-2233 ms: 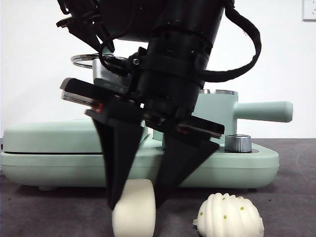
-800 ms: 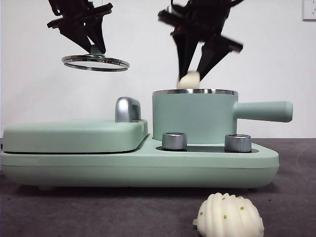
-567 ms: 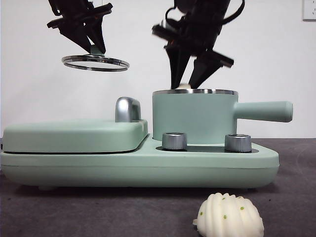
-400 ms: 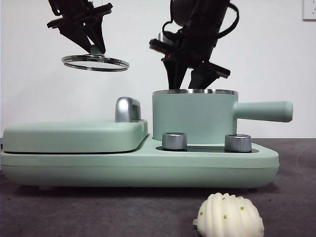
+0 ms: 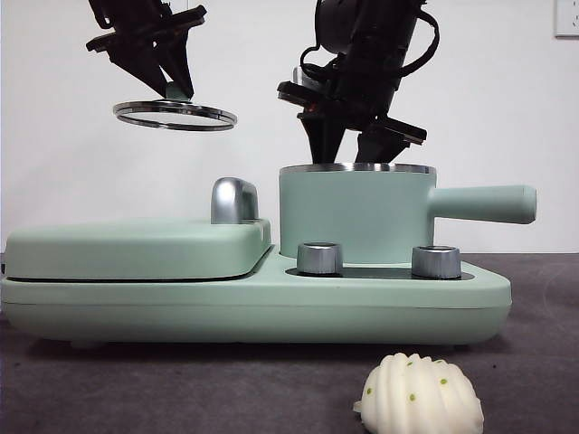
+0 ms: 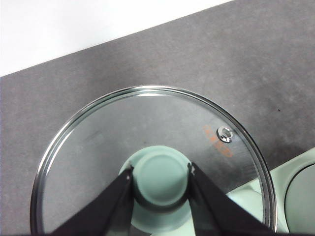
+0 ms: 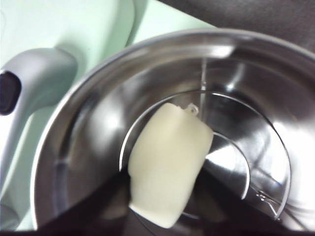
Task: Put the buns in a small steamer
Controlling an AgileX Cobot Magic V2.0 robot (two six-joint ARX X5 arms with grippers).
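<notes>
The small steamer (image 5: pixel 357 217) stands lidless on the right of the mint-green appliance. My right gripper (image 5: pixel 348 154) reaches down into it, its jaw tips hidden behind the steel rim. In the right wrist view that gripper (image 7: pixel 165 172) is opening to let go of the smooth cylindrical bun (image 7: pixel 170 157), low inside the steel pot (image 7: pixel 74 147). The ridged bun with green specks (image 5: pixel 418 395) lies on the dark table in front of the appliance. My left gripper (image 5: pixel 172 86) is shut on the green knob (image 6: pixel 161 177) of the glass lid (image 5: pixel 175 114), held high to the left.
The flat mint-green griddle (image 5: pixel 136 249) with its chrome handle (image 5: pixel 233 201) fills the appliance's left half. Two steel dials (image 5: pixel 318 258) sit below the pot. The pot's straight green handle (image 5: pixel 484 203) points right. The chrome handle also shows in the right wrist view (image 7: pixel 29 83).
My right gripper lifted the smooth bun off the table, carried it over the steamer and lowered it inside. The left gripper and the lid have not moved.
</notes>
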